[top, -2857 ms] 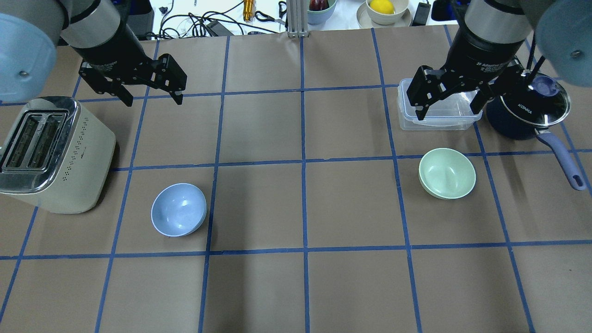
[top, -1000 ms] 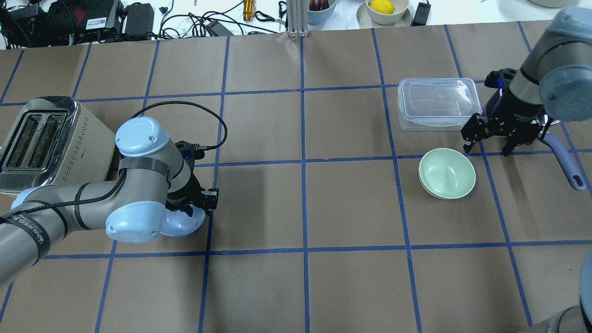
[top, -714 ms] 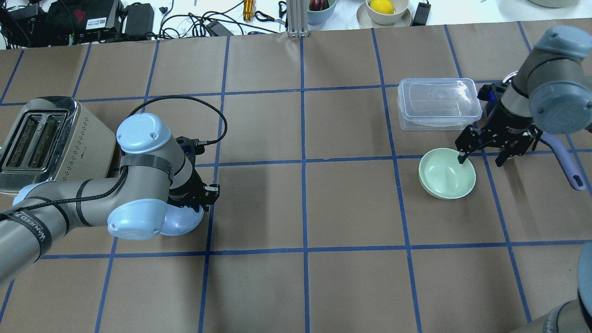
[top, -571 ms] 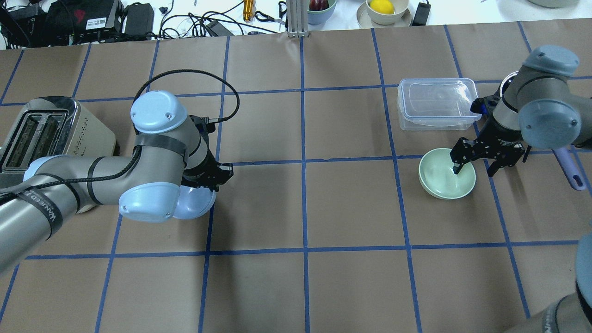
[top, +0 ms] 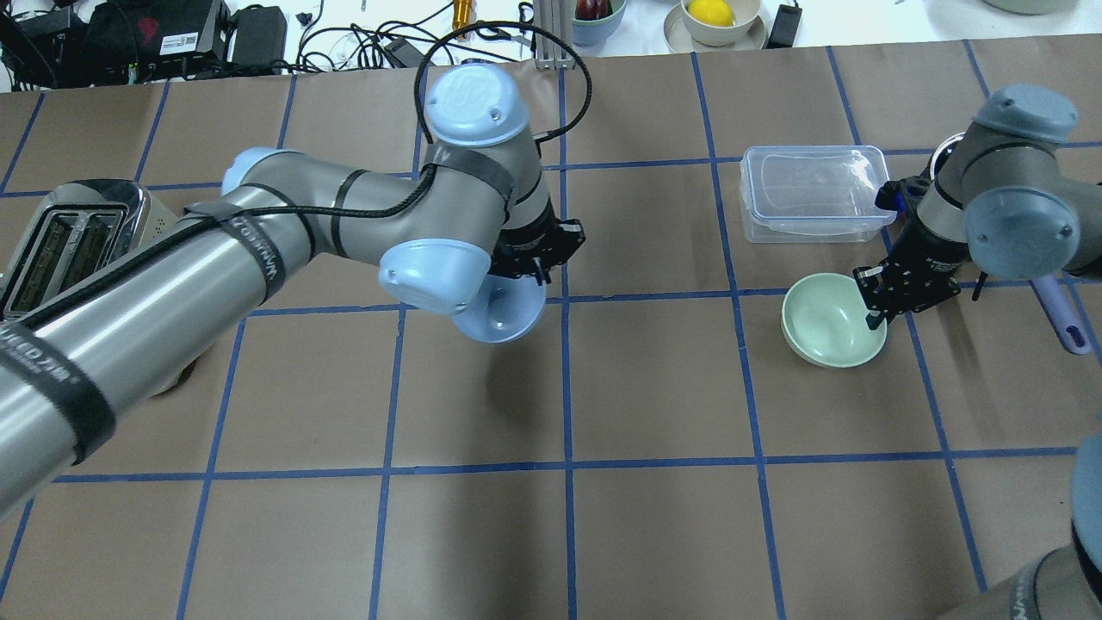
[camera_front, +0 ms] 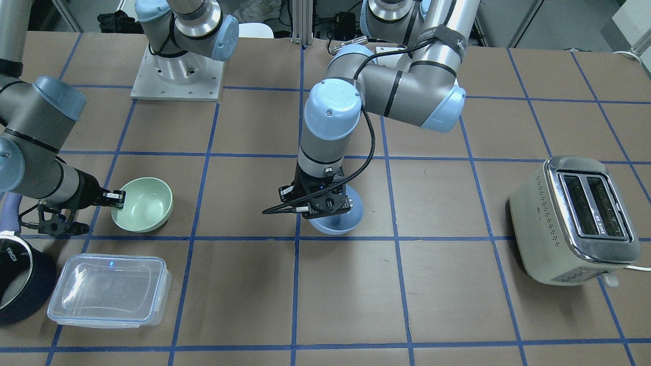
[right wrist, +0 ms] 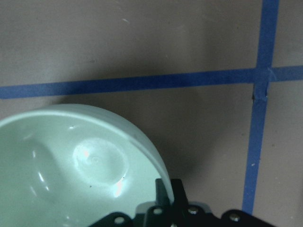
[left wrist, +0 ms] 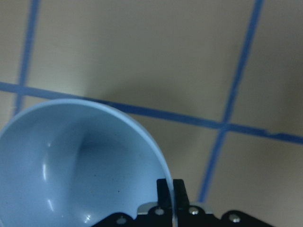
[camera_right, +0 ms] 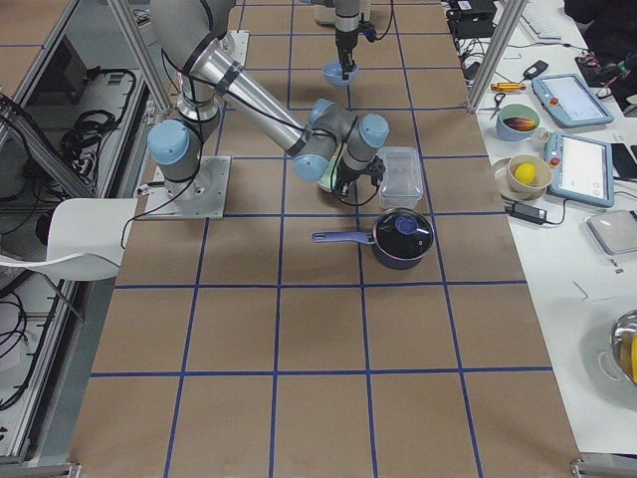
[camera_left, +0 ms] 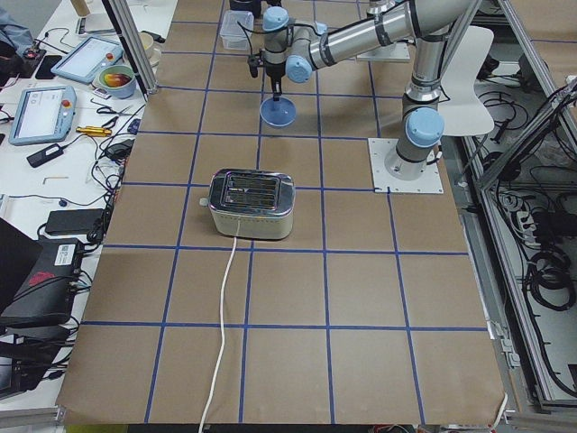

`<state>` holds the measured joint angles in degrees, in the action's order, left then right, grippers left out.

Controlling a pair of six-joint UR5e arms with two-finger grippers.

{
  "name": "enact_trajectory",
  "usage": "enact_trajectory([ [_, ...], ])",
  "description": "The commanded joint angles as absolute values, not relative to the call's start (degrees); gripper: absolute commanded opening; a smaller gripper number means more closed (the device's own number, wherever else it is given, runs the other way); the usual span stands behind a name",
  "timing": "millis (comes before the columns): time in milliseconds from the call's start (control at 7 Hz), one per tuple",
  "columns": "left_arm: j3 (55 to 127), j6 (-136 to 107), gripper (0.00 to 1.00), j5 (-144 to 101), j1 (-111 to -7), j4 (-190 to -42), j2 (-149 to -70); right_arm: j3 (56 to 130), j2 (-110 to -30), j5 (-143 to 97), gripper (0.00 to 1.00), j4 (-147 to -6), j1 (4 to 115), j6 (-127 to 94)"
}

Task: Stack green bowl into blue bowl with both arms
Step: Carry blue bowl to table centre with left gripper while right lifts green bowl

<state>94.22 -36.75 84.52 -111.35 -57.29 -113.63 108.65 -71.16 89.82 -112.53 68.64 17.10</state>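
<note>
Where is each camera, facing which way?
Front-facing: across table, facing robot; left arm, right arm.
Overhead: behind robot, looking down; both arms.
Exterior left: table end by toaster; left arm.
Exterior right: end by saucepan; right arm.
Left wrist: above blue bowl; left gripper.
Right wrist: above green bowl; right gripper.
Shared: overhead, front-facing show both bowls.

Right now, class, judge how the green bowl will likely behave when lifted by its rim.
Probably stiff and light: the green bowl looks like thin smooth plastic. Pinched by the right gripper at one rim spot, it may tilt.
</note>
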Motion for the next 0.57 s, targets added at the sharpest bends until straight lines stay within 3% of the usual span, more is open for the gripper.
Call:
enact_trajectory([
  [0, 88.87, -41.05, 0.00, 84.02, -115.31, -54.07, -121.78, 106.01, -71.45, 89.56, 0.00, -109.02, 68.64, 17.14],
  [429, 88.51, -36.76, 0.00, 86.73, -115.58, -57.45, -120.86, 93.30, -71.63, 88.77, 0.00, -94.45, 68.64, 17.31],
])
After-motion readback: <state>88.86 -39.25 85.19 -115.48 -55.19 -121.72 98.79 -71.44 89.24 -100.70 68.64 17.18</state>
